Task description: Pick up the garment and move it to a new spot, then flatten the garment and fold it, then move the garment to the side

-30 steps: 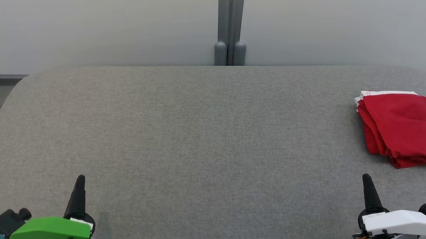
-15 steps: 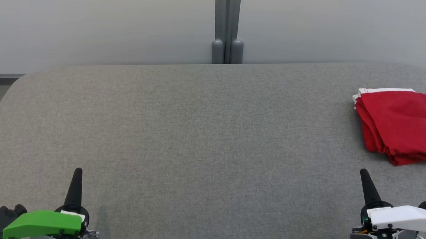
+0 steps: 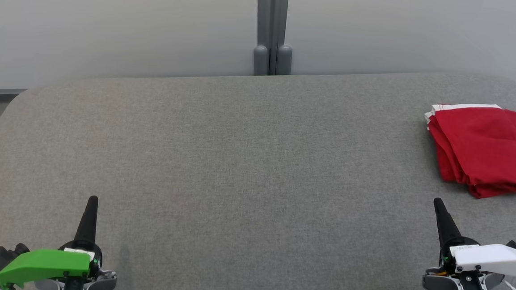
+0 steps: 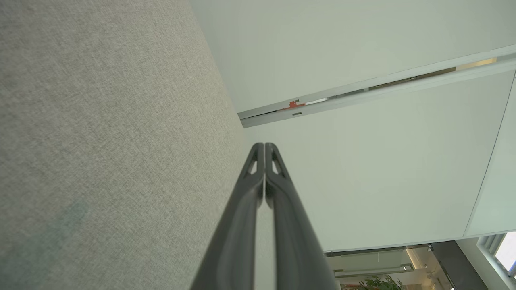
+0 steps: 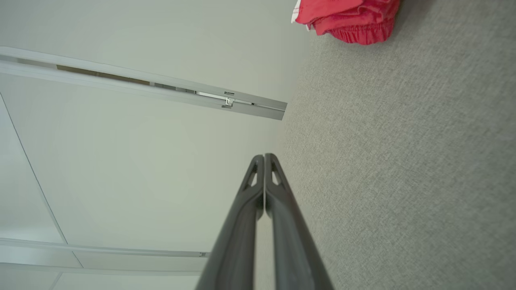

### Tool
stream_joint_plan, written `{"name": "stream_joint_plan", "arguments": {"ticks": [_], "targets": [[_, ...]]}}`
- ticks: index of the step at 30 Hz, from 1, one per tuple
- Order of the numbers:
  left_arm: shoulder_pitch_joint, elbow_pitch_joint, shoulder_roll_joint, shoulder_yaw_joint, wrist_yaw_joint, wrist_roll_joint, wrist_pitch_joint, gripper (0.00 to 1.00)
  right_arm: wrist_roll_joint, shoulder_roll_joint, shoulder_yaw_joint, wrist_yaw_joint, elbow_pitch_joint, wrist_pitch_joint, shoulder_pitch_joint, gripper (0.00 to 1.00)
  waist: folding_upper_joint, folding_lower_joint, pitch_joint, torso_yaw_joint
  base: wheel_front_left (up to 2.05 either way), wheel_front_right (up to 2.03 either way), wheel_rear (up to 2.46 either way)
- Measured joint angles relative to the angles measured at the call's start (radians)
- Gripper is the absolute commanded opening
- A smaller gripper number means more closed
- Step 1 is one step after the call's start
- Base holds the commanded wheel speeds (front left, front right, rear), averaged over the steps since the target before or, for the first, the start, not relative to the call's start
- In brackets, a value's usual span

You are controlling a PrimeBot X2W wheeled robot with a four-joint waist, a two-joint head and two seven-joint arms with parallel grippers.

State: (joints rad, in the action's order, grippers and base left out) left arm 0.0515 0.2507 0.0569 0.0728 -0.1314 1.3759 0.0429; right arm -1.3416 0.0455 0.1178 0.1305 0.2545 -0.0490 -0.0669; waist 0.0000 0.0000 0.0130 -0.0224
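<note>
In the head view, the red garment (image 3: 484, 147) is seen folded at the far right of the grey table (image 3: 239, 162), apart from the left gripper (image 3: 93, 200) and right gripper (image 3: 437, 203) at the near edge. In the left wrist view, the fingers (image 4: 244, 217) are pressed together on nothing. In the right wrist view, they are likewise clenched and empty. Folding and moving aside are judged done; nothing seems left.
</note>
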Motion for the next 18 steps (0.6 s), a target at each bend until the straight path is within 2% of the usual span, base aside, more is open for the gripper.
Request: {"name": "stream_joint_plan", "arguments": {"ticks": [18], "targets": [[0.028, -0.002, -0.002, 0.021, 0.0, 0.137, 0.039, 0.0, -0.152, 0.002, -0.002, 0.0, -0.003, -0.038, -0.021, 0.0, 0.0, 0.0, -0.009, 0.012, 0.0, 0.0, 0.0]]}}
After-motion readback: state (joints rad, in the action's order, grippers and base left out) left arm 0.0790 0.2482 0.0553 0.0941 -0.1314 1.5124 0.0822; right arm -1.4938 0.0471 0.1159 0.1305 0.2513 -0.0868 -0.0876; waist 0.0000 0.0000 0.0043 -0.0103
